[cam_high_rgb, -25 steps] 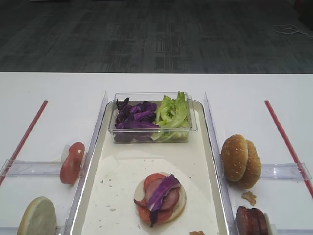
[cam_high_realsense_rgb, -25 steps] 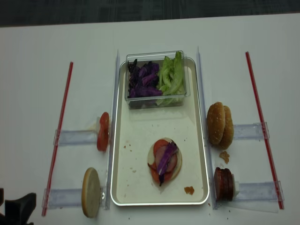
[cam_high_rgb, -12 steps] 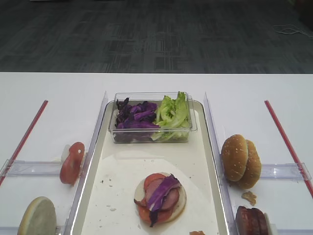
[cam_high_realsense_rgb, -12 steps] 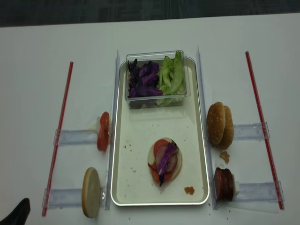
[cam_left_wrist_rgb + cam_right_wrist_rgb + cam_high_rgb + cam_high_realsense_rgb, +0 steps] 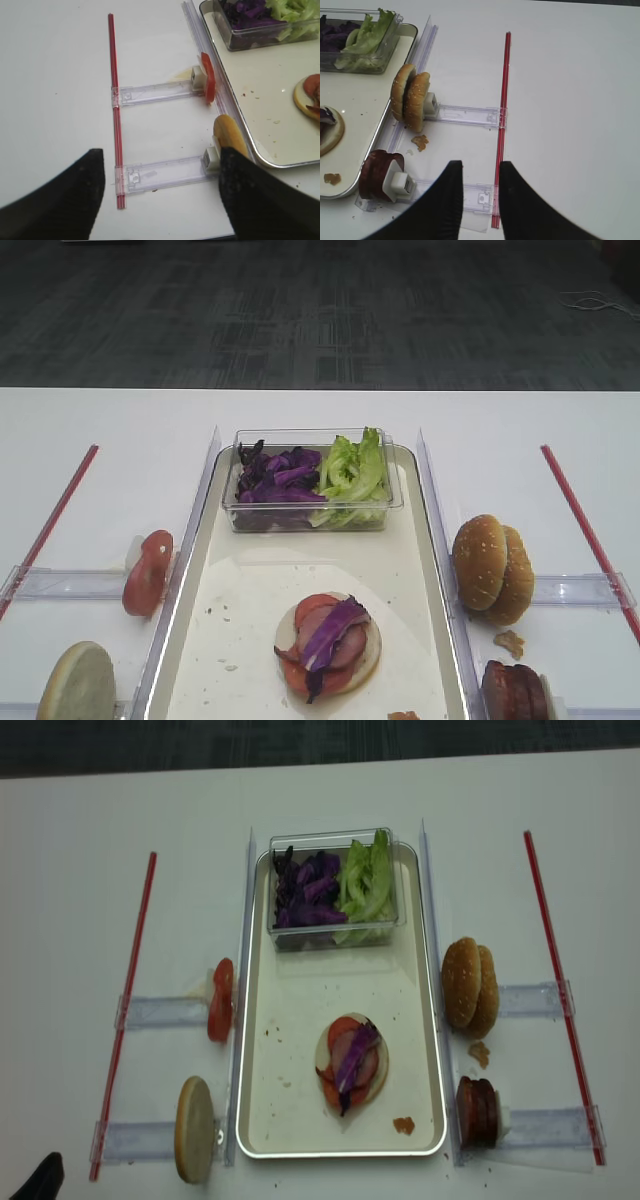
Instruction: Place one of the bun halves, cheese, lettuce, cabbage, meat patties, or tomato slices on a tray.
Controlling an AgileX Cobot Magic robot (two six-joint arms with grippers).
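A white table (image 5: 80, 840) is stretching wide around the cream-white tray (image 5: 300, 1110), whose raised rounded rim is sitting between two clear plastic rails (image 5: 243, 990); bare tabletop is lying beyond each red strip (image 5: 125, 1010). At the tray's far end a clear tub (image 5: 332, 935) is holding frilly green lettuce (image 5: 368, 880) beside purple cabbage shreds (image 5: 305, 890). Nearer, a pale bun half (image 5: 378, 1065) is lying flat on the crumb-speckled tray, carrying tomato slices (image 5: 340, 1025), a pink meat slice and a cabbage strip. Right of the tray, two sesame bun halves (image 5: 470, 988) are standing on edge, meat patties (image 5: 478, 1110) upright nearby. Left of it, a tomato slice (image 5: 220, 1012) and another bun half (image 5: 195, 1130) are standing on edge (all in clear holders). The left gripper (image 5: 160, 192) is hanging with its dark fingers (image 5: 65, 200) wide apart over the table, gripping nothing. The right gripper (image 5: 479, 200) is hovering likewise, its jaws narrowly parted, empty.
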